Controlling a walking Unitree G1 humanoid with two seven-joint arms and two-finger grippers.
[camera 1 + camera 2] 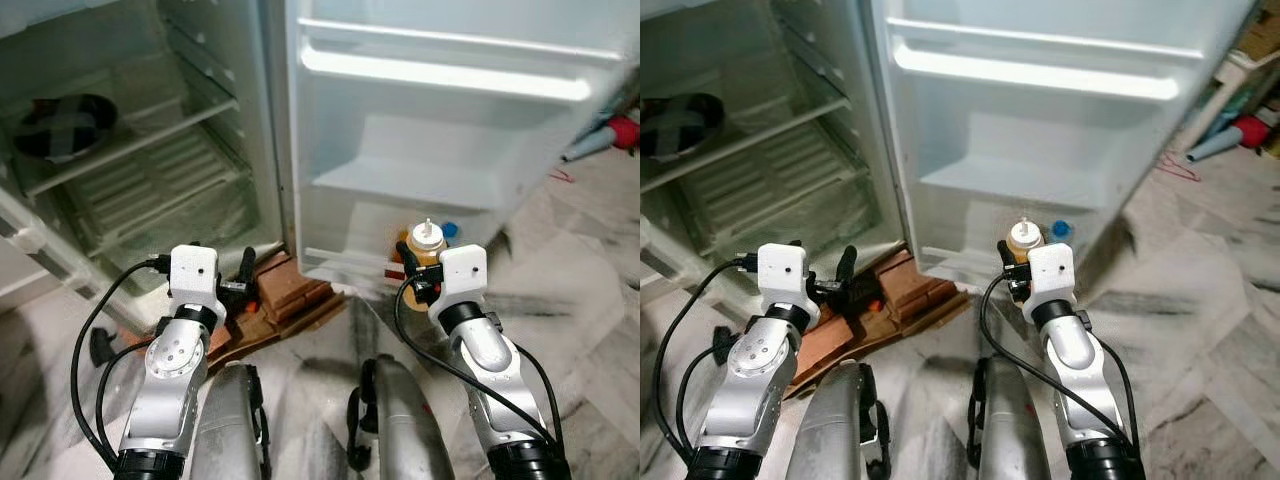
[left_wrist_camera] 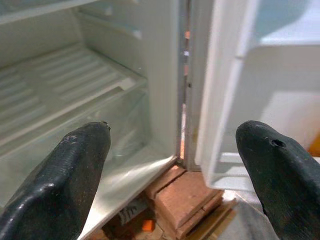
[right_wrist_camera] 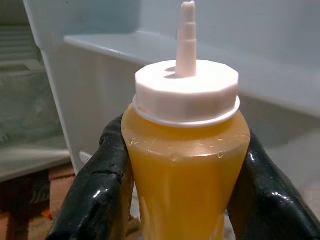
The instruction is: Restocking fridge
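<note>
Right tool is grasping a squeeze bottle of yellow-orange sauce, its two black fingers pressing against opposite sides of the body just below the white cap. It is holding the bottle in front of the open fridge door, low down near the door's bottom edge at about 5 o'clock from the lower door shelf, and not yet resting on anything. Left tool is hanging released, fingers spread wide with nothing between them, and is pointing toward the fridge's hinge side, above the bricks propping up the cabinet. As for progress, I judge the restocking to be barely under way: the door shelves are looking bare, the wire shelves inside the fridge are carrying only a dark bowl-like dish up at about 10 o'clock, and a blue-capped item is sitting just beyond the bottle, though whether it is on the floor or in the door I cannot tell. What is remaining, by my reading, is lifting the bottle up and setting it on a door shelf, then fetching whatever else is waiting. Bottle's long axis is running vertically, standing upright with its slim white nozzle pointing straight to 12 o'clock and its base facing down.
</note>
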